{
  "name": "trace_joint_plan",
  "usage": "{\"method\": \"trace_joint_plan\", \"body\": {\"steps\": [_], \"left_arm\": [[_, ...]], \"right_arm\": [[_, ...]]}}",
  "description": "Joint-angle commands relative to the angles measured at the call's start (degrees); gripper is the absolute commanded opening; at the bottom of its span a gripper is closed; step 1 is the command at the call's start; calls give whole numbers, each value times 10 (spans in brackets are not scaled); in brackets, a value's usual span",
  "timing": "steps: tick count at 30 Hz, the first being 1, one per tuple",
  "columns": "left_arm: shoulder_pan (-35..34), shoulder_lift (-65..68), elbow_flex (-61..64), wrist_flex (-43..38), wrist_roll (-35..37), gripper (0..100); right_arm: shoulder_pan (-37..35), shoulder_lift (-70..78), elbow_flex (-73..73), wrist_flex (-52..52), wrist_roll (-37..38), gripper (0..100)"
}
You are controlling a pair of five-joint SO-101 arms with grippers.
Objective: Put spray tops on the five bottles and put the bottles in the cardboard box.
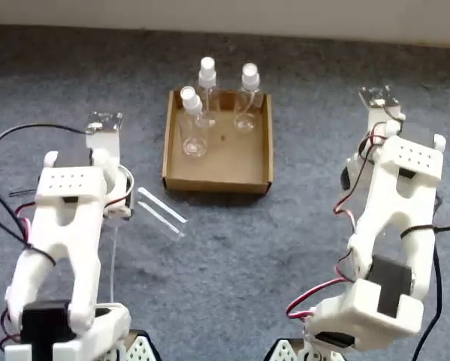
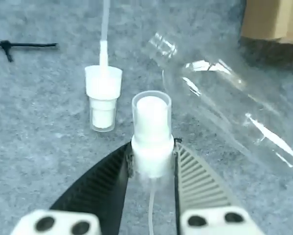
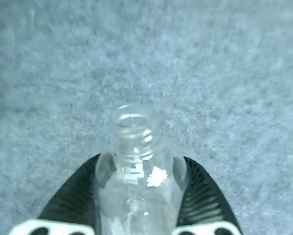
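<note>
My left gripper [image 2: 151, 151] is shut on a white spray top [image 2: 151, 128], held just above the grey carpet. A second spray top [image 2: 103, 98] with its thin tube lies beside it. A clear bottle [image 2: 224, 107] with no top lies on its side close by, also seen in the high view as the lying bottle [image 1: 161, 211]. My right gripper [image 3: 139, 169] is shut on another clear bottle [image 3: 132, 134] with a bare threaded neck. The cardboard box [image 1: 218, 183] holds three bottles with spray tops [image 1: 195, 124].
The left arm [image 1: 67, 195] stands left of the box, the right arm [image 1: 401, 173] well to the right of it. A black cable [image 2: 19, 45] lies on the carpet near the loose spray top. Bare carpet [image 1: 247, 256] stretches between the arms.
</note>
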Motion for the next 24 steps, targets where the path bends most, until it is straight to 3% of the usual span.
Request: {"method": "trace_joint_plan", "body": {"steps": [1, 8, 13, 17, 24], "left_arm": [[-3, -120, 5, 11, -4, 4], [36, -254, -39, 37, -21, 4], [45, -293, -163, 41, -31, 4], [82, -293, -261, 37, -29, 4], [243, -293, -368, -14, -28, 4]], "right_arm": [[-41, -94, -26, 4, -37, 4], [-162, -213, -19, -8, -163, 4], [-251, -350, 49, -97, -212, 4], [-302, -488, 200, -197, -252, 4], [-407, -726, 554, -429, -256, 4]]}}
